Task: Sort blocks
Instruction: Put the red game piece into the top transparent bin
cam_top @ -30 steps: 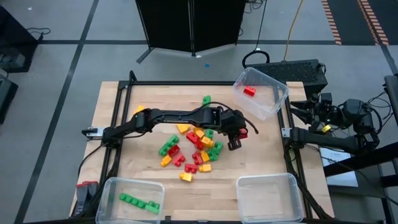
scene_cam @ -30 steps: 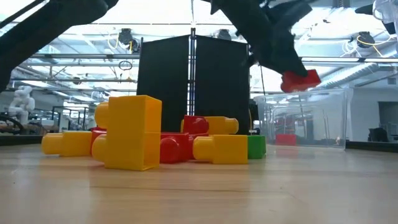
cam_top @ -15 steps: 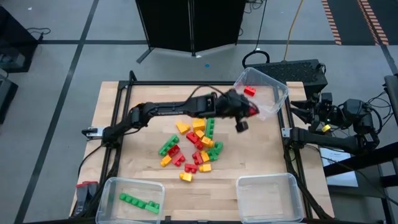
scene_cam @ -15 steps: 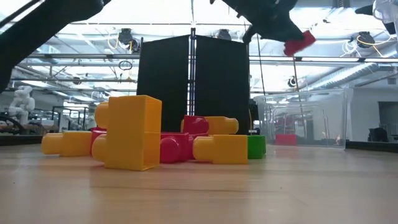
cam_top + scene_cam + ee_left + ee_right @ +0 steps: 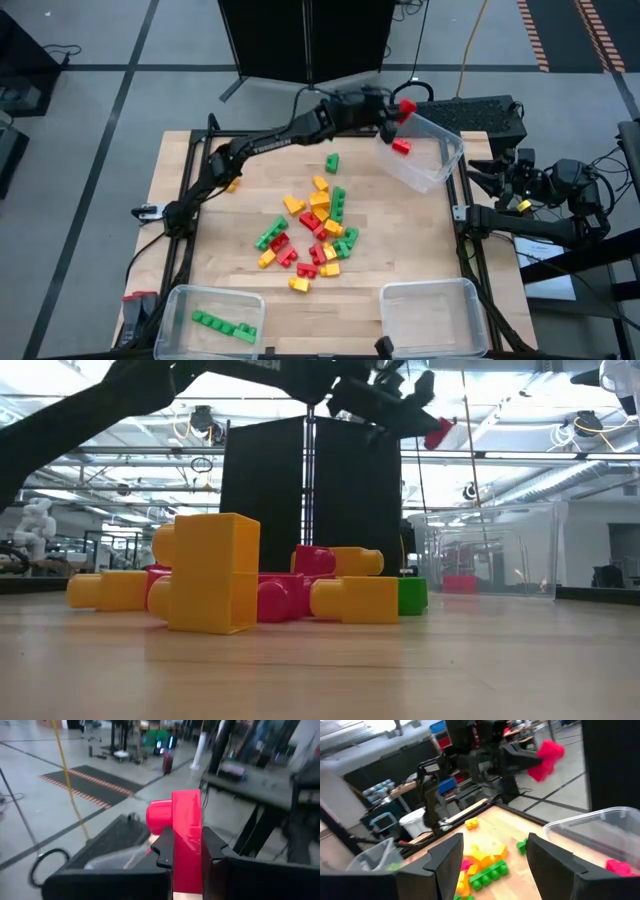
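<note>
My left gripper [image 5: 398, 109] is shut on a red block [image 5: 405, 106] and reaches out high over the table's far edge, beside the far-left rim of the tilted clear bin [image 5: 428, 152]. One red block [image 5: 401, 147] lies in that bin. The other red, green and yellow blocks [image 5: 315, 228] lie in a loose pile on the wooden table's middle, and a single green block [image 5: 331, 162] lies farther back. My right gripper [image 5: 492, 865] waits open beyond the table's right edge. My left gripper pinches the red block [image 5: 186, 827] between its two fingers [image 5: 165, 847], one on each flat side. A round stud [image 5: 159, 815] sticks out sideways above one finger. The fingers reach about level toward the table's far right. The block is lifted clear, high above the table.
A clear bin with green blocks [image 5: 212, 320] stands at the near left corner and another clear bin [image 5: 435, 318] at the near right. A yellow block [image 5: 231, 183] lies by the left arm. A black box [image 5: 470, 115] sits behind the far bin.
My left gripper has carried the red block from beside the pile up and toward the table's far edge, to the far bin's rim. It has tipped from slanting down to about level and stayed shut on the block.
</note>
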### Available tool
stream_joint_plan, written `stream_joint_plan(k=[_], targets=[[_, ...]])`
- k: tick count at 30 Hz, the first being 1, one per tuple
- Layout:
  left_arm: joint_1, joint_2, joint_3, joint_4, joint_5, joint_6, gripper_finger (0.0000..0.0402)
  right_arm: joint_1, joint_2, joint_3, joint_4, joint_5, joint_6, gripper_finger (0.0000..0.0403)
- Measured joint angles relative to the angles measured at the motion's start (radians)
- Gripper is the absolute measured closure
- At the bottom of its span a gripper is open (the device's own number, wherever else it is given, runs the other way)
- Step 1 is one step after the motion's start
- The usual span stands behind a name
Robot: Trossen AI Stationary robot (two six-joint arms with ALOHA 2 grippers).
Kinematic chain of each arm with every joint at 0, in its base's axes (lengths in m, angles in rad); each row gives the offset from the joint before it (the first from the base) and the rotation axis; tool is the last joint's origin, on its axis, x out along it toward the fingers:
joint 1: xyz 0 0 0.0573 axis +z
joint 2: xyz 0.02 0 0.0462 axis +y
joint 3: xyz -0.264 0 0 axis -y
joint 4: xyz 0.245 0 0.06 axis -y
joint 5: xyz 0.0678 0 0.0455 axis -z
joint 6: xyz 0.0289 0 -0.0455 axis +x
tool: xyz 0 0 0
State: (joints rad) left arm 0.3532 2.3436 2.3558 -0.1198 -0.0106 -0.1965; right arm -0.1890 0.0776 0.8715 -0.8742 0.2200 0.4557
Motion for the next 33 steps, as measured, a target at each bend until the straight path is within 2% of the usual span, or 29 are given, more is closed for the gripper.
stream_joint_plan(k=[8, 13, 22, 25, 26, 29, 33], targets=[[-0.010, 0.047, 0.000, 0.042, 0.056, -0.035, 0.0389, 0.000, 0.000, 0.000, 0.000, 0.045, -0.022, 0.0195], [-0.029, 0.068, 0.000, 0.051, 0.046, -0.057, 0.0389, 0.000, 0.000, 0.000, 0.000, 0.047, -0.025, 0.0195], [-0.017, 0.094, 0.000, 0.267, 0.007, -0.261, 0.0389, 0.000, 0.000, 0.000, 0.001, 0.069, -0.025, 0.0195], [-0.009, 0.094, 0.000, 0.292, 0.003, -0.268, 0.0389, 0.000, 0.000, 0.000, 0.002, 0.085, -0.028, 0.0195], [-0.006, 0.094, 0.000, 0.293, 0.017, -0.270, 0.0389, 0.000, 0.000, 0.000, 0.002, 0.091, -0.029, 0.0195], [0.010, 0.087, 0.000, 0.274, 0.141, -0.270, 0.0389, 0.000, 0.000, 0.000, 0.002, 0.095, -0.030, 0.0195], [0.031, 0.041, 0.000, 0.168, 0.203, -0.210, 0.0389, 0.000, 0.000, 0.000, 0.002, 0.095, -0.030, 0.0195]])
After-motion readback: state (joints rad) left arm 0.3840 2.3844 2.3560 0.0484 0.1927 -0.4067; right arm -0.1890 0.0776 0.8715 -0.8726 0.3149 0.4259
